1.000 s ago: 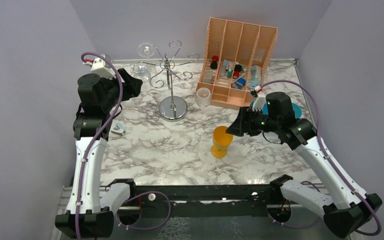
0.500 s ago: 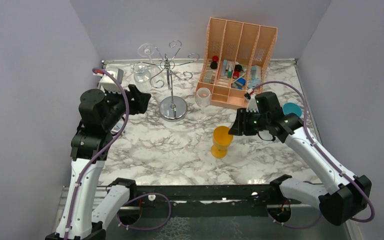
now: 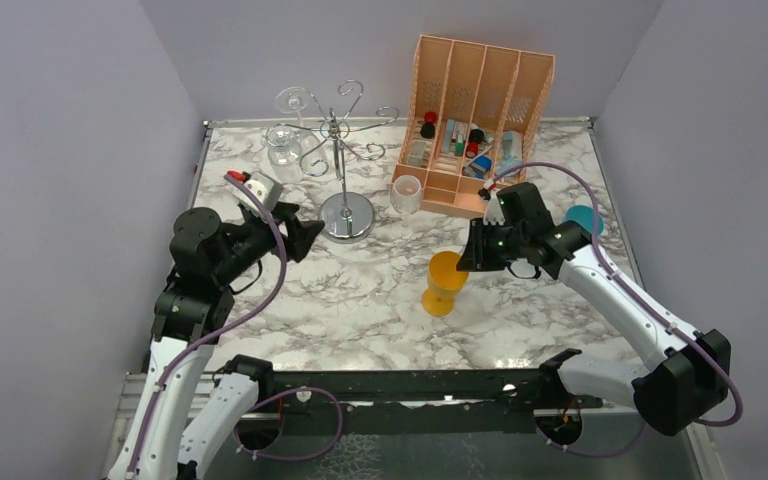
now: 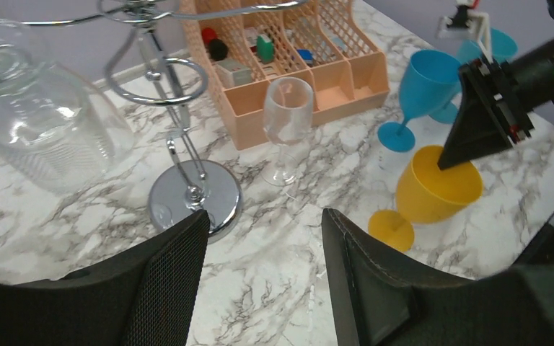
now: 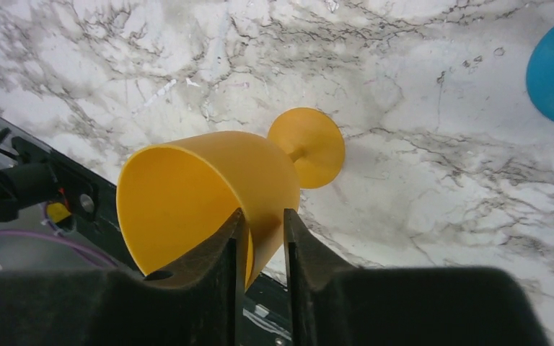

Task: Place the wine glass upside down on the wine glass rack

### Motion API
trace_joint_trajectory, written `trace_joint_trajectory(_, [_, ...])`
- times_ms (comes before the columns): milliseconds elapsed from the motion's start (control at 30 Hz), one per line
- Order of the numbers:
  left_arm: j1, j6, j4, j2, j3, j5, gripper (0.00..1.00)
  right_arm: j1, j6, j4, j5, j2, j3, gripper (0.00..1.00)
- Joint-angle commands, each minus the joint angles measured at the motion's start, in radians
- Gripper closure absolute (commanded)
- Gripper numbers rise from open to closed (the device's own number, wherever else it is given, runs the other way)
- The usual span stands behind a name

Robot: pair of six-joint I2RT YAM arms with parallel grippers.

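A yellow wine glass (image 3: 444,280) stands upright in the middle of the marble table. My right gripper (image 3: 465,258) is shut on its rim, one finger inside the bowl (image 5: 187,194) and one outside, the pair (image 5: 261,216) pinching the wall. The silver wire wine glass rack (image 3: 338,150) stands at the back on its round disc base (image 4: 187,198), with a clear glass (image 3: 282,140) hanging upside down from a left arm. My left gripper (image 3: 305,232) is open and empty just left of the base; its fingers (image 4: 263,220) frame bare marble.
Another clear wine glass (image 3: 406,193) stands upright between the rack and the orange slotted organiser (image 3: 475,120). A blue glass (image 4: 425,83) stands to the right behind my right arm. Grey walls close in the back and both sides.
My right gripper closed onto the yellow glass's rim. My left arm swung away from the rack's left side, forward and down to beside the base.
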Motion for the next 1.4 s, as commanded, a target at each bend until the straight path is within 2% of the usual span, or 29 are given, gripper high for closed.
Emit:
trace_joint_trajectory(0, [-0.015, 0.117, 0.178, -0.039, -0.079, 0.267, 0.38, 0.005, -0.021, -0.013, 0.028, -0.004, 0.047, 0.81])
trace_joint_trajectory(133, [-0.015, 0.252, 0.215, -0.036, -0.106, 0.476, 0.39, 0.005, 0.016, 0.014, -0.100, -0.052, 0.067, 0.98])
trace_joint_trajectory(233, [-0.015, 0.394, 0.222, -0.044, -0.127, 0.569, 0.41, 0.005, 0.043, 0.016, -0.162, -0.076, 0.091, 0.99])
trace_joint_trajectory(400, [-0.016, 0.511, 0.239, -0.064, -0.148, 0.636, 0.41, 0.005, 0.089, 0.037, -0.289, -0.121, 0.121, 0.99])
trace_joint_trajectory(700, [-0.017, 0.702, 0.240, -0.169, -0.207, 0.765, 0.37, 0.005, 0.195, 0.118, -0.353, -0.179, 0.230, 0.99])
trace_joint_trajectory(933, [-0.017, 0.790, 0.195, -0.210, -0.247, 0.896, 0.37, 0.005, 0.324, 0.244, -0.497, -0.199, 0.266, 0.99])
trace_joint_trajectory(1133, [-0.016, 0.818, 0.180, -0.198, -0.239, 0.928, 0.38, 0.005, 0.295, 0.213, -0.505, -0.207, 0.288, 0.99])
trace_joint_trajectory(1367, [-0.017, 0.828, 0.178, -0.156, -0.243, 1.004, 0.40, 0.005, 0.295, 0.256, -0.610, -0.183, 0.260, 0.99])
